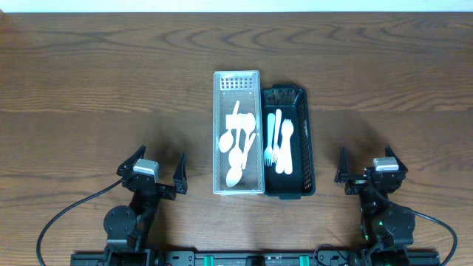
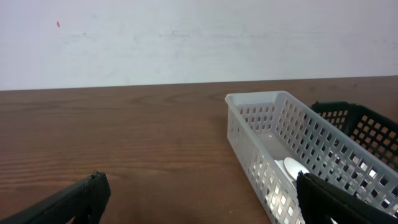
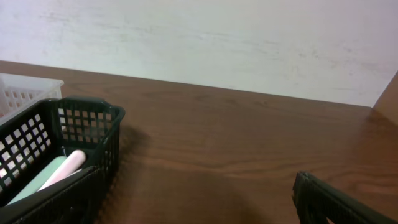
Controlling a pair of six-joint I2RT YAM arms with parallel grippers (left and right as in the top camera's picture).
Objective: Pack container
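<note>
A white slotted basket in the middle of the table holds several white spoons. Touching its right side, a black basket holds white and pale green forks. My left gripper stands open near the front edge, left of the white basket and apart from it. My right gripper is open to the right of the black basket. In the left wrist view the left gripper has only bare wood between its fingers, with the white basket at the right. The right gripper is likewise empty beside the black basket.
The wooden table stretches to both sides and behind the baskets. A pale wall rises beyond its far edge. Black cables loop from the grippers out to the sides and down to the front edge.
</note>
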